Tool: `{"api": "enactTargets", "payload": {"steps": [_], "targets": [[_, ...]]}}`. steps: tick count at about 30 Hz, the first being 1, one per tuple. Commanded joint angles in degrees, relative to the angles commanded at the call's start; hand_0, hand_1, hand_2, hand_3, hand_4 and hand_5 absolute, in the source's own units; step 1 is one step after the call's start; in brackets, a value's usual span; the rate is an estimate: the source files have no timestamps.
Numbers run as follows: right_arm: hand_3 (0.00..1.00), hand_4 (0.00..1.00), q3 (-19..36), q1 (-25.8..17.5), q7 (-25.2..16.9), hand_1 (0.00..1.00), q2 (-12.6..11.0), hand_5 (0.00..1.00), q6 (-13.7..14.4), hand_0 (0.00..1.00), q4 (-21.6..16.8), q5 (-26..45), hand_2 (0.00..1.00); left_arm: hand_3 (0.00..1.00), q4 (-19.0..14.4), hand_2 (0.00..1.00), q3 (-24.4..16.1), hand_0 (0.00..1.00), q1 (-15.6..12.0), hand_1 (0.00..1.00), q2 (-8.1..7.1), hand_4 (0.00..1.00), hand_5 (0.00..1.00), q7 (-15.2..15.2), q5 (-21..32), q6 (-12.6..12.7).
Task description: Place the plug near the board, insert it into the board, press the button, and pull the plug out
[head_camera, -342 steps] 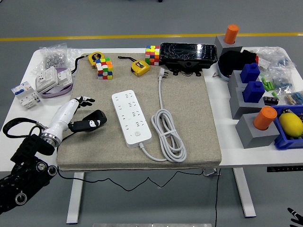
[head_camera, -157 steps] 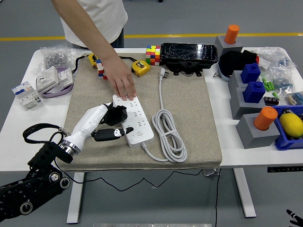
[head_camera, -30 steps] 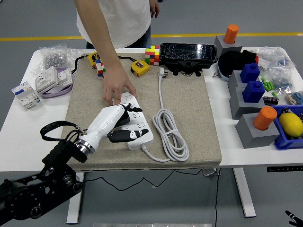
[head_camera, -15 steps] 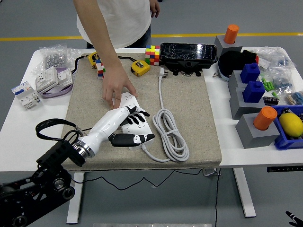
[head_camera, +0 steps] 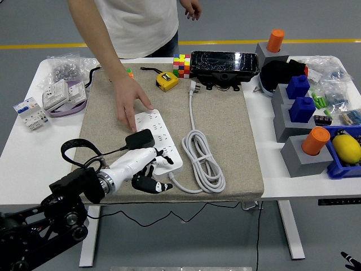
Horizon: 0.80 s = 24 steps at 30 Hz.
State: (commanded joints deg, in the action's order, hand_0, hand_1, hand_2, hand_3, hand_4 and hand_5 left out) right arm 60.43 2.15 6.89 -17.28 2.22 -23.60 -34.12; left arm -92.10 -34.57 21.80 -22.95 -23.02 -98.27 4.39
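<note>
The white power strip [head_camera: 162, 135] lies on the grey mat [head_camera: 225, 130]. The black plug [head_camera: 139, 138] stands on the strip's left side, and its black cord loops off to the left. My left hand [head_camera: 151, 174] is at the strip's near end, below the plug. Its fingers are relaxed and hold nothing. A person's hand [head_camera: 128, 104] presses on the mat at the strip's far left corner. Only a tip of my right arm [head_camera: 348, 257] shows, at the bottom right corner.
The strip's white cable [head_camera: 200, 155] lies coiled to its right. Colour cubes [head_camera: 181, 65], a yellow tape measure [head_camera: 166, 81] and a black box [head_camera: 224, 65] stand at the back. Blue and grey blocks [head_camera: 299, 113] crowd the right side. Switch parts [head_camera: 56, 96] lie at the left.
My left hand has let go of the black plug and drawn back toward the table's near edge. The plug now stands on the strip. The person's hand has shifted slightly left.
</note>
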Motion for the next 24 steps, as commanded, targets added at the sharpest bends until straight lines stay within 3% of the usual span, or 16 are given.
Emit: {"api": "enactTargets", "payload": {"steps": [12,24], "targets": [[0.604,0.971,0.0,-0.3,-0.1,0.664,0.1,0.493,0.0,0.570,0.0,0.0,0.676,0.773,2.0,0.144,0.1,0.075,-0.2,0.077,0.51,0.809,0.275,-1.9,-0.3,-0.6],[0.603,0.971,0.5,-0.5,0.0,0.663,0.3,0.493,0.0,0.570,0.0,-0.1,0.676,0.782,2.9,0.143,0.1,0.072,-0.2,0.077,1.25,0.805,0.284,-1.1,-0.3,1.2]]}}
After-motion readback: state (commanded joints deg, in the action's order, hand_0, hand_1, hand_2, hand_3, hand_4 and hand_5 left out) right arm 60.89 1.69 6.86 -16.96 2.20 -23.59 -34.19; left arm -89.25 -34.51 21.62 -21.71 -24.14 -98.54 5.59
